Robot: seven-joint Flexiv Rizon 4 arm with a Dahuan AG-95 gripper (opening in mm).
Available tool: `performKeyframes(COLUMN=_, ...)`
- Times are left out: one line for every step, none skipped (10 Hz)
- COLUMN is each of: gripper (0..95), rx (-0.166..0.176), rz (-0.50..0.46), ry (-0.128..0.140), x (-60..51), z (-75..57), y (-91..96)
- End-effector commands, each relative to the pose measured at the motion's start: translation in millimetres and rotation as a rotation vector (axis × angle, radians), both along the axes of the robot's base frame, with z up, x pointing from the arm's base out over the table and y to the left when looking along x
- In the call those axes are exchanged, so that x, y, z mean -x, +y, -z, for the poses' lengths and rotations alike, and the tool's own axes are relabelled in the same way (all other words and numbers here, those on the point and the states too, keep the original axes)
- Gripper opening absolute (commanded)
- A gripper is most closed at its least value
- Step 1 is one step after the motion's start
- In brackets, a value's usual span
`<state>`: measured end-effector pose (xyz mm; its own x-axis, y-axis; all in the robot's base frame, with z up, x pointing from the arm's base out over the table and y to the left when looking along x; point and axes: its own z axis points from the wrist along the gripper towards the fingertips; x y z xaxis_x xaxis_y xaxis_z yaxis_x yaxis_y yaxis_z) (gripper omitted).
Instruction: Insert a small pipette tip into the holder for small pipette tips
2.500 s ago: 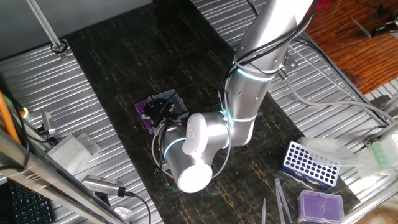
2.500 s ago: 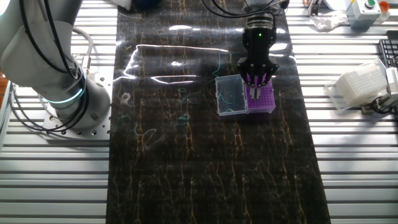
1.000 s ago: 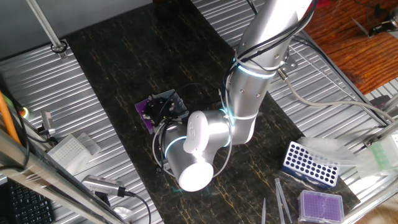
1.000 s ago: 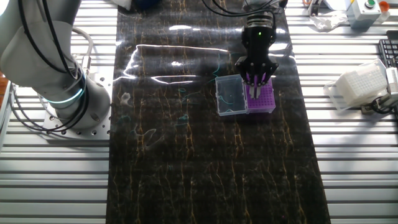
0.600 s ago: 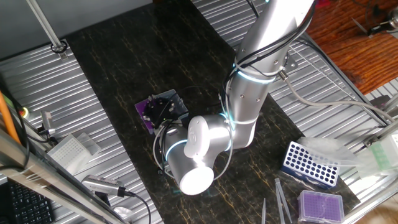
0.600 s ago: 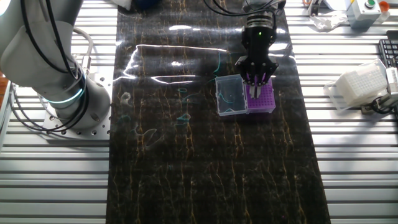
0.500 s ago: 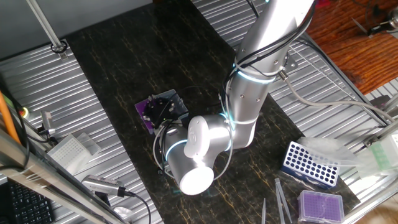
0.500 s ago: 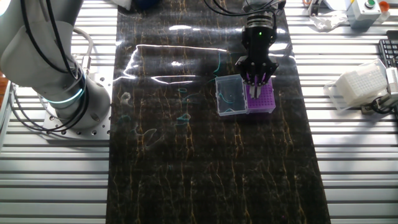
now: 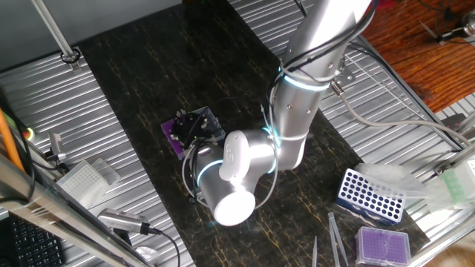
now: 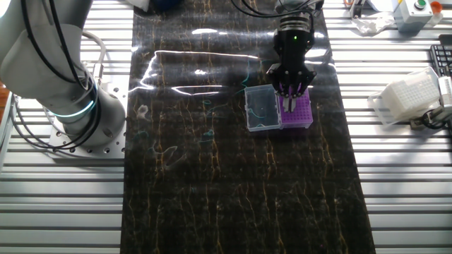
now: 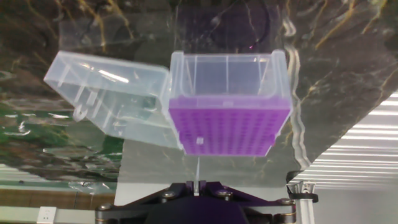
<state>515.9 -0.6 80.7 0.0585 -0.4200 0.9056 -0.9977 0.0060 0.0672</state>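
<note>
Pincer point(image 10: 289, 95) over holder for small pipette tips point(image 11: 229, 124).
Pincer closed on small pipette tip point(image 11: 197, 169), tip end at purple grid; clear lid point(image 11: 109, 98) lies open alongside.

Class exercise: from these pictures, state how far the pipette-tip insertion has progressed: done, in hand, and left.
Done: the gripper has a small pipette tip pinched and brought to the holder, whose clear lid lies open. In hand: the tip's point meets the purple grid at its near edge. Left: seat it fully, release, withdraw.
</note>
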Motion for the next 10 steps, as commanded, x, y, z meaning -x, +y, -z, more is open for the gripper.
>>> performKeyframes(gripper=0.0, rx=0.007, rz=0.006, ry=-0.008, x=2.1, z=0.5, y=-0.3)
performKeyframes(gripper=0.0, rx=0.013, rz=0.003, ry=0.001, x=2.2, z=0.3, y=-1.5)
performKeyframes(gripper=0.0, rx=0.016, rz=0.001, ry=0.008, x=2.1, z=0.5, y=-1.6)
performKeyframes(gripper=0.0, rx=0.018, rz=-0.001, ry=0.014, x=1.9, z=0.7, y=-1.7)
performKeyframes(gripper=0.0, rx=0.018, rz=-0.003, ry=0.019, x=1.6, z=0.8, y=-1.7)
performKeyframes(gripper=0.0, rx=0.018, rz=-0.006, ry=0.025, x=1.4, z=0.8, y=-1.7)
performKeyframes(gripper=0.0, rx=0.018, rz=-0.009, ry=0.032, x=1.3, z=0.8, y=-1.6)
performKeyframes(gripper=0.0, rx=0.019, rz=-0.012, ry=0.039, x=1.3, z=0.9, y=-1.5)
performKeyframes(gripper=0.0, rx=0.022, rz=-0.014, ry=0.042, x=1.1, z=1.3, y=-1.4)
performKeyframes(gripper=0.0, rx=0.023, rz=-0.014, ry=0.041, x=0.9, z=1.9, y=-1.5)
